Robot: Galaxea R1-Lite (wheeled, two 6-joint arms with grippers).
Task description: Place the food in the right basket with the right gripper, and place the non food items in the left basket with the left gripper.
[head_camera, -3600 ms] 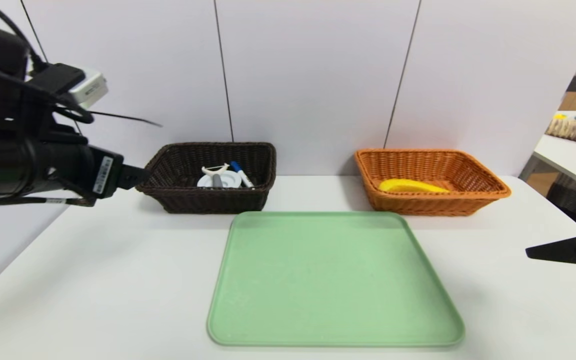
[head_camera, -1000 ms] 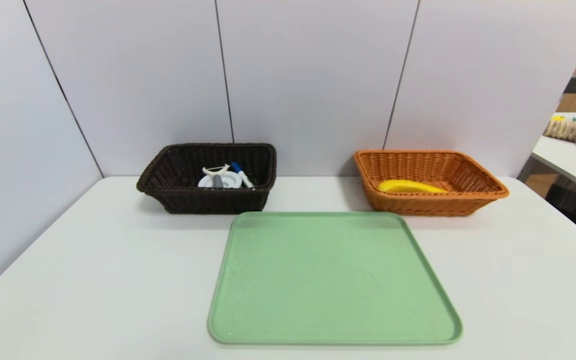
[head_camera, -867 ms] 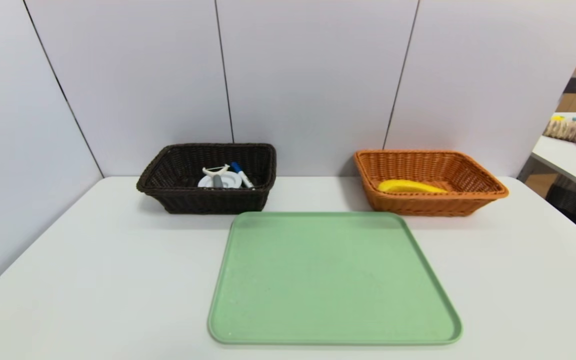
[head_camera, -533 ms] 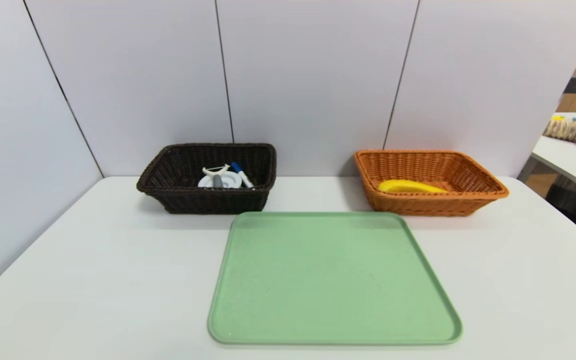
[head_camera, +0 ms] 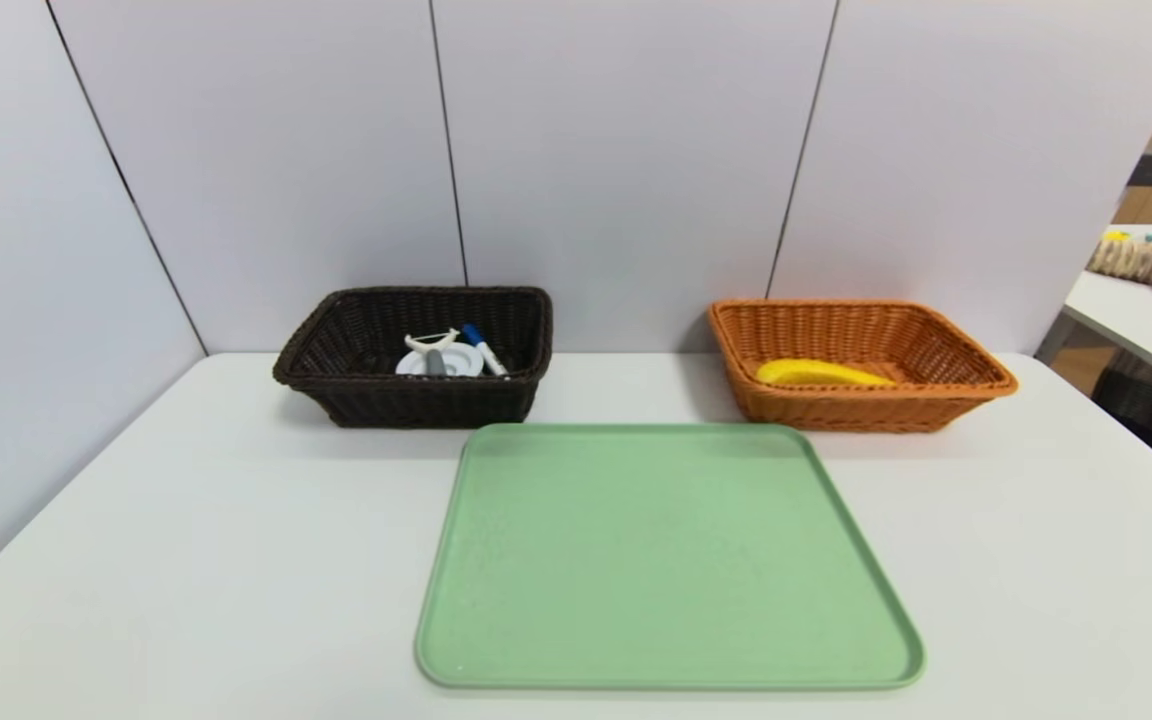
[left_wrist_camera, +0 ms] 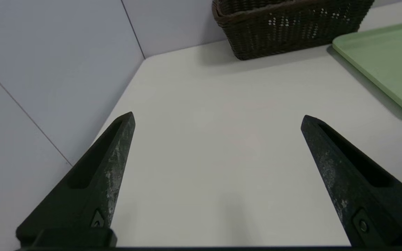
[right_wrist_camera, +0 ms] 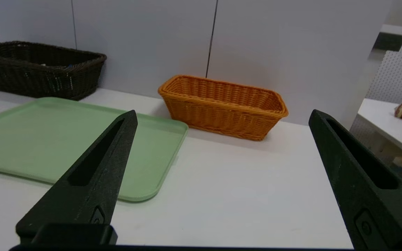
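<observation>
My left gripper (left_wrist_camera: 217, 116) and right gripper (right_wrist_camera: 223, 113) wait wide open and empty, out of the baskets' way. At eleven o'clock, the dark basket (head_camera: 416, 405) keeps the non-food; at one, the orange basket (head_camera: 866, 408) keeps the yellow food (head_camera: 816, 373). Sorting seems finished.
</observation>
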